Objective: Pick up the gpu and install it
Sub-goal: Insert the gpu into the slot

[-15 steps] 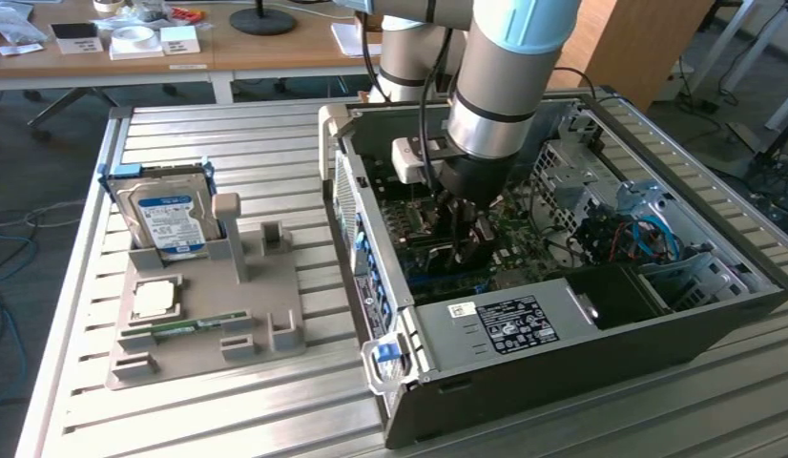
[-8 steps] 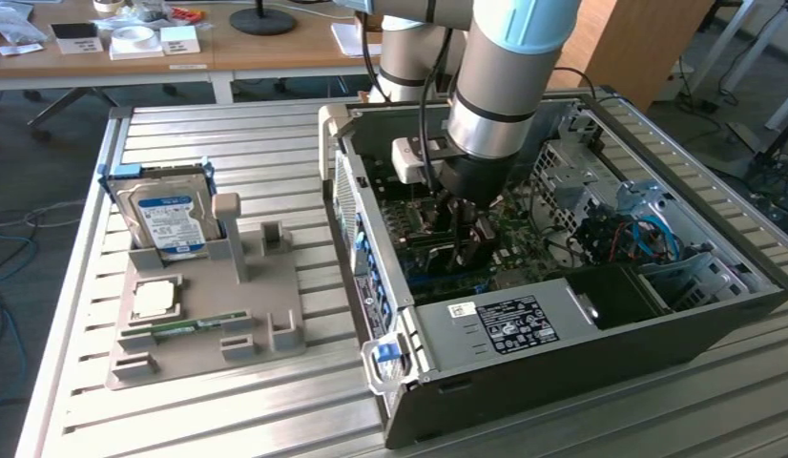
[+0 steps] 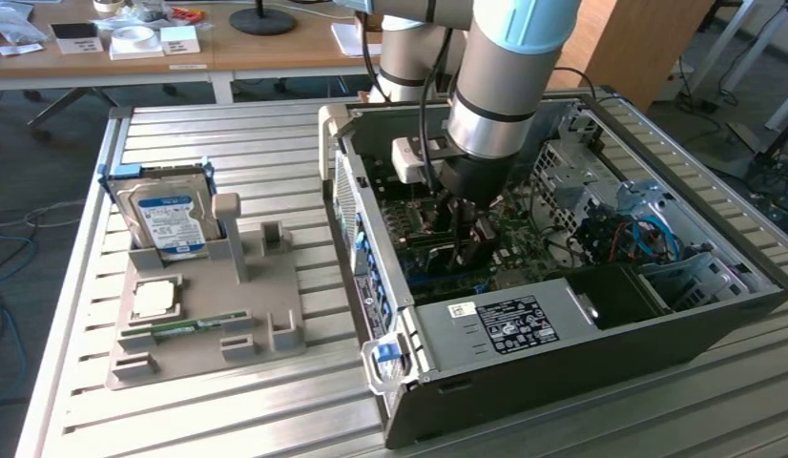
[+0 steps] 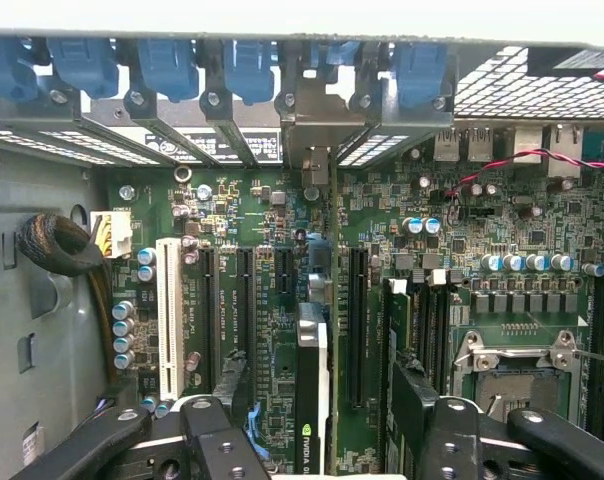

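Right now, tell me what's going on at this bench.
The robot arm is reaching down into the open computer case on the slatted table. Its tool is open, its fingers standing either side of the gpu, which sits on edge in a motherboard slot, bracket end toward the blue slot clips. A hard drive stands in the grey fixture outside the case.
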{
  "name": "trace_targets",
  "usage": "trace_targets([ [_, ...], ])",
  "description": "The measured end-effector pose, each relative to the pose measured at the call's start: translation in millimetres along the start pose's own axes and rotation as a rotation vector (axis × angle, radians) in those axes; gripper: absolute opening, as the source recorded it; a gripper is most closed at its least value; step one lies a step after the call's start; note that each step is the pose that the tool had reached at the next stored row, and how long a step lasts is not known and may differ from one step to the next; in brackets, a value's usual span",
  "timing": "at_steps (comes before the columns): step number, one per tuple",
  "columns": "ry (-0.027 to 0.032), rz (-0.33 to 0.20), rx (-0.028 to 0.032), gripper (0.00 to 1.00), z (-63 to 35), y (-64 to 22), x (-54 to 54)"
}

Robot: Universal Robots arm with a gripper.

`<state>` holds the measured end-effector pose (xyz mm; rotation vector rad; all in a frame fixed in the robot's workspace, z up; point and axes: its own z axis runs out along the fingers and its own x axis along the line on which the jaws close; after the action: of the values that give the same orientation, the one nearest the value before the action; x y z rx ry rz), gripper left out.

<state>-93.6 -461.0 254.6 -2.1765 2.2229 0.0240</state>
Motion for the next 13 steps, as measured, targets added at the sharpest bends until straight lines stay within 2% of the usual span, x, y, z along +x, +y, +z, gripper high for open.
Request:
trace_targets([
  [7,-0.0004,0.0,0.0002,0.69,-7.7,-0.1,-0.3],
  [13,-0.0003,0.0,0.0002,0.69,-19.1,-0.3,-0.6],
])
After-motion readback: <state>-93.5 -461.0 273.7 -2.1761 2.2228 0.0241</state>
